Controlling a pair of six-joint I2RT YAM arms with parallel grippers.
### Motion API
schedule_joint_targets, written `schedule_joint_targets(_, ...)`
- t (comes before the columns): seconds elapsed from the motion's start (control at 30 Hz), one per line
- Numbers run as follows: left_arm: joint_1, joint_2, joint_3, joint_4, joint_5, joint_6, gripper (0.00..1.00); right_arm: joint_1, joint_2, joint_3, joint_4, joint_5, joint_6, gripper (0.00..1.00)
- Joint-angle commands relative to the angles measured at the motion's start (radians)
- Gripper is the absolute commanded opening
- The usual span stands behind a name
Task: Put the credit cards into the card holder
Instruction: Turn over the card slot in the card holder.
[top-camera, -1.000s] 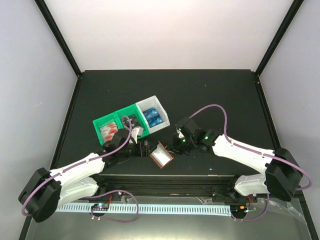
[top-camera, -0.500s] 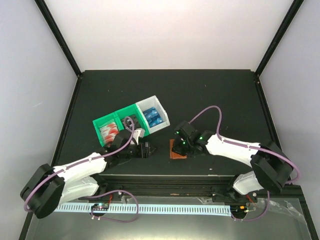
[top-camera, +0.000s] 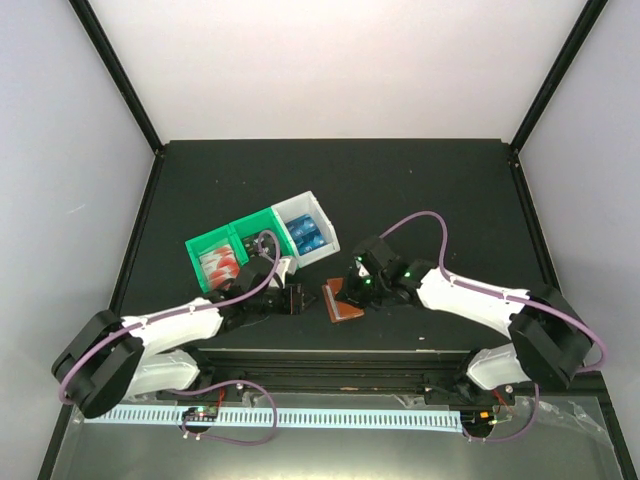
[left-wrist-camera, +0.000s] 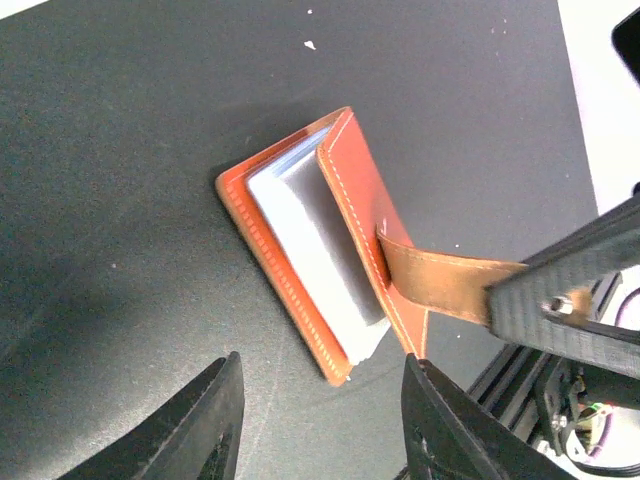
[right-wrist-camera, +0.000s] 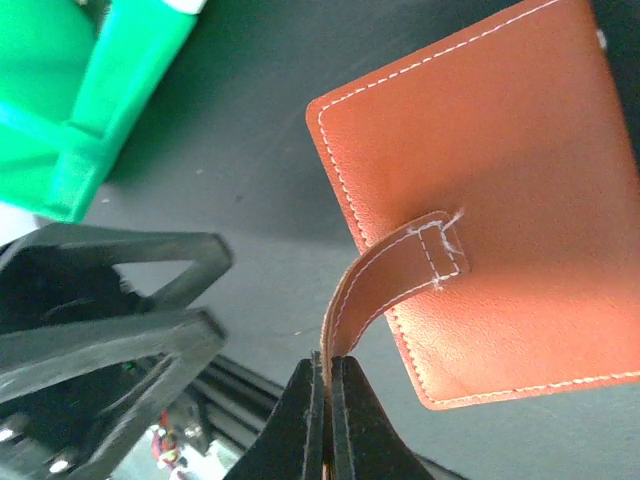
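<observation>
Card holder at mid near edge, cards apart from it

You will find the card holder (top-camera: 341, 301), brown leather with pale stitching, lying close to the worktop's near edge, about midway along it. Its covers stand slightly apart, and the clear inner pockets show between them in the left wrist view. The snap tab rises off the upper cover and is pinched in the right gripper (right-wrist-camera: 325, 372). The credit cards lie left of centre, farther from the near edge and well apart from the holder: a red-and-white set (top-camera: 218, 266) towards the left edge and a blue set (top-camera: 305, 236) nearest the centre. You can make out a black set between them.
</observation>
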Motion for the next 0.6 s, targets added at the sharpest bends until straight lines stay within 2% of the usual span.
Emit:
schedule_joint_targets(0.0,-0.009,0.026,0.025,0.050,-0.002,-0.010,0.42,-0.005,-0.043,0.014,0.081,-0.103,0.056,0.01)
schedule_joint_targets(0.13,-0.011,0.058,0.018,0.082,0.012,-0.011,0.27,-0.008,-0.079,-0.036,0.167,-0.130,0.139,0.01)
schedule_joint_targets(0.23,-0.014,0.090,0.015,0.112,0.027,-0.013,0.20,-0.008,-0.083,-0.063,0.213,-0.156,0.180,0.01)
schedule_joint_targets(0.57,-0.015,0.197,0.019,0.082,-0.011,-0.012,0.16,-0.008,-0.080,-0.092,0.218,-0.117,0.190,0.01)
